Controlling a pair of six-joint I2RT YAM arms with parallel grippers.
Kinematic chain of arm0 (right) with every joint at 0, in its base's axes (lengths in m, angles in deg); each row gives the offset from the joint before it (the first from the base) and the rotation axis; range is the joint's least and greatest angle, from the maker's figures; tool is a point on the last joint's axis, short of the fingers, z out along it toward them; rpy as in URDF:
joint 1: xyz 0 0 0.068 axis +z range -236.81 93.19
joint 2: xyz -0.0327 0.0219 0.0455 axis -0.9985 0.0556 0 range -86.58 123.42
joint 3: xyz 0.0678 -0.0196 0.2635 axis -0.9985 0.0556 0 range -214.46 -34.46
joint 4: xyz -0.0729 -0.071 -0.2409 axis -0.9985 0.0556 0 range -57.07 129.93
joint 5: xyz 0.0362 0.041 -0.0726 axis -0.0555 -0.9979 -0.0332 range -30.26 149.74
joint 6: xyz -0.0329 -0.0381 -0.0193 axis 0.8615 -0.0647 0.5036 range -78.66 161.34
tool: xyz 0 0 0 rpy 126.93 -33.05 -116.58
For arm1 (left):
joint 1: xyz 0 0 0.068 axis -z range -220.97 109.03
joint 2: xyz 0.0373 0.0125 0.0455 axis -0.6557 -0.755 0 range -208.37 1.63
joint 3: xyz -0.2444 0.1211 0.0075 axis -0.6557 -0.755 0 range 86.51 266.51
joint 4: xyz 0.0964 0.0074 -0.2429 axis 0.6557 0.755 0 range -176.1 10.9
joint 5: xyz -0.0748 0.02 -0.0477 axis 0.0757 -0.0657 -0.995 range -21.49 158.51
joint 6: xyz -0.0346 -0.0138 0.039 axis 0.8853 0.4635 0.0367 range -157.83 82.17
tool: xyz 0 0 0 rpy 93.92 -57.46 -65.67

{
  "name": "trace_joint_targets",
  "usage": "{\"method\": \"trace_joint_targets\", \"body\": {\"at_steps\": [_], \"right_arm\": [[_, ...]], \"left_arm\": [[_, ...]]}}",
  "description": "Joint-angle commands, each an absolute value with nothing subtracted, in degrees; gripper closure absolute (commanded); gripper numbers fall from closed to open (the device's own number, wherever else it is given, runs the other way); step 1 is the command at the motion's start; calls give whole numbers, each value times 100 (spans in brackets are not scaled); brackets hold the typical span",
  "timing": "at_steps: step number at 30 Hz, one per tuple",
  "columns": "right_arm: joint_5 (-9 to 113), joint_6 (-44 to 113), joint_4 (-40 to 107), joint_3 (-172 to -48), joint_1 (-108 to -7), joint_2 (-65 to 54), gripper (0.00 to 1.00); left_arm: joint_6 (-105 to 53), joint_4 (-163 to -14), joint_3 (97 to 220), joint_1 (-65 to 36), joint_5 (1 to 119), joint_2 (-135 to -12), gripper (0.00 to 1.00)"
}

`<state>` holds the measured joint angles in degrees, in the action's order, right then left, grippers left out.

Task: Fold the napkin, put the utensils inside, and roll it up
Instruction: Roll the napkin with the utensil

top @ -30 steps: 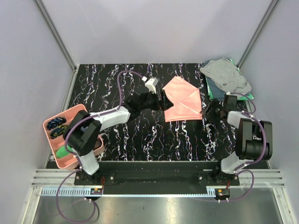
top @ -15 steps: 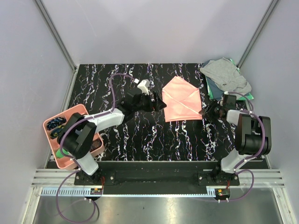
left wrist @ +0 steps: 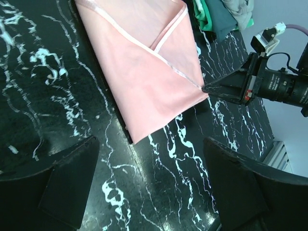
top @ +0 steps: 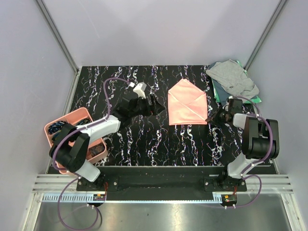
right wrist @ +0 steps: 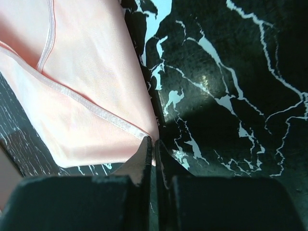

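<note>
The salmon-pink napkin (top: 187, 103) lies folded on the black marble table, its flaps overlapping like an envelope. My right gripper (top: 211, 118) is low at its near right corner, jaws pressed together on that corner (right wrist: 153, 137), with a sliver of pink between the tips. In the left wrist view the same pointed tips (left wrist: 206, 88) meet the napkin (left wrist: 144, 62) at its corner. My left gripper (top: 156, 106) hovers left of the cloth, open, with only bare table between its fingers (left wrist: 72, 178). The utensils are out of view.
A heap of grey and green cloths (top: 233, 79) sits at the back right corner, close behind the right arm. A pink tray (top: 67, 117) with dark small items stands at the left edge, beside the left arm's base.
My left gripper has drawn back to the left, away from the napkin's left edge. The right jaws have closed on the napkin's right corner.
</note>
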<state>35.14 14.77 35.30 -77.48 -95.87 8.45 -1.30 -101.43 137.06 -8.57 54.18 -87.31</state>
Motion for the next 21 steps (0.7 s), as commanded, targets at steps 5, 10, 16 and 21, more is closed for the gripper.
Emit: {"method": "trace_joint_targets", "body": {"at_steps": [5,10,16,21], "right_arm": [[3504,1130,3680,-7410,-9122,360,100],[3864,523,3610,-7024,-8534,-210,100],[4558,-698,3495,-6338,-7593,-1088,100],[5174,-1262,3513,-5968,-6819,-1380,100]], "left_arm": [[-135,-9578,13178,-1083,6077,-7783,8],[-197,-9313,12686,-1161,6402,-7352,8],[-13,-9540,11992,-1293,6333,-7167,8],[172,-10033,11596,-1329,5946,-7281,12]]}}
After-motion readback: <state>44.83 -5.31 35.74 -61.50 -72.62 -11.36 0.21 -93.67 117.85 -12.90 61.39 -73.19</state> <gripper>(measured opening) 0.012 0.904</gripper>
